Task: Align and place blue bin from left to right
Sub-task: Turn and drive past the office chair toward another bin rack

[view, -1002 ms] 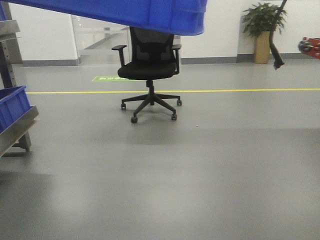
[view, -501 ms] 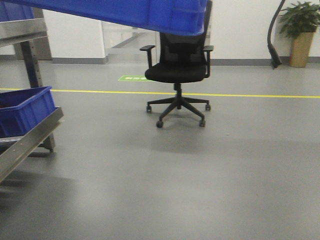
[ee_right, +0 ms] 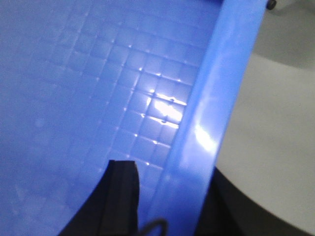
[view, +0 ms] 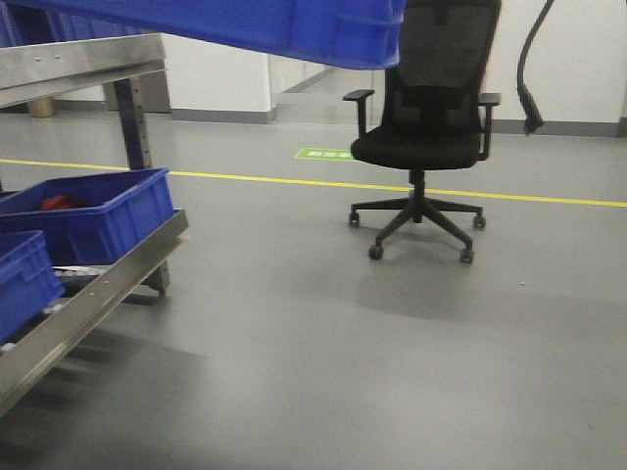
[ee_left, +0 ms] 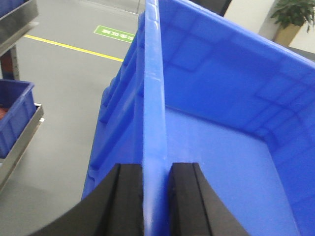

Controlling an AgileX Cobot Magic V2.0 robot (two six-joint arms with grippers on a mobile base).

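Status: blue bin point(view: 245, 24) is off the floor point(view: 343, 352), its underside filling the top of the front view and sloping down toward the frame's right, beside the steel rack point(view: 108, 284). Glossy deep-blue plastic, deep walls, thick rim, raised ribs outside, faint panel pattern inside, gridded base. Left pincer point(ee_left: 156, 172) clenched on the rim wall, one pad each side. Right pincer point(ee_right: 170, 196) grips another wall the same way. Smaller blue crates point(view: 93, 211) sit on the rack
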